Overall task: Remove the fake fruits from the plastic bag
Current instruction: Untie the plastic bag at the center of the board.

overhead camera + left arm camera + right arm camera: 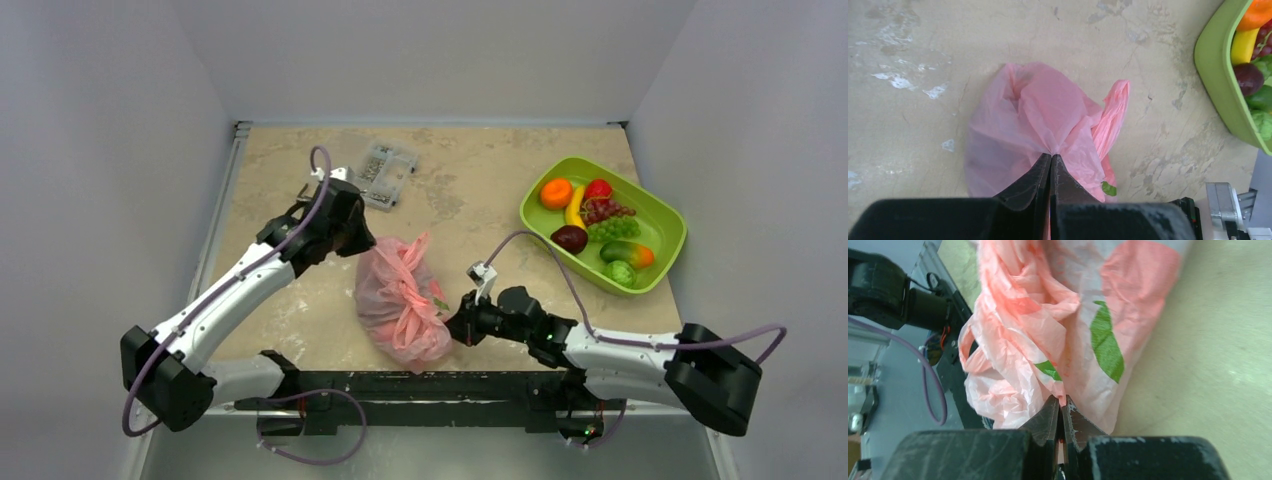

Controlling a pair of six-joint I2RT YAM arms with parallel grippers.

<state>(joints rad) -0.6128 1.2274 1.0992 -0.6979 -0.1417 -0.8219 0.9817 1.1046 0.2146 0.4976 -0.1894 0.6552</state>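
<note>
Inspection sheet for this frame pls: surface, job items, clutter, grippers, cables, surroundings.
Surface: beige mottled tabletop, pale scuffs in the left wrist view.
Job's things: pink plastic bag crumpled near the front edge; the visible fake fruits lie in the green tray. Cannot tell whether any are in the bag.
Clutter: clear compartment box, far side, left of centre.
Grippers: left gripper shut on bag film; right gripper shut on bag film.
Cables: purple cables loop off both arms and below the front rail.
Surroundings: plain grey walls on three sides.
</note>
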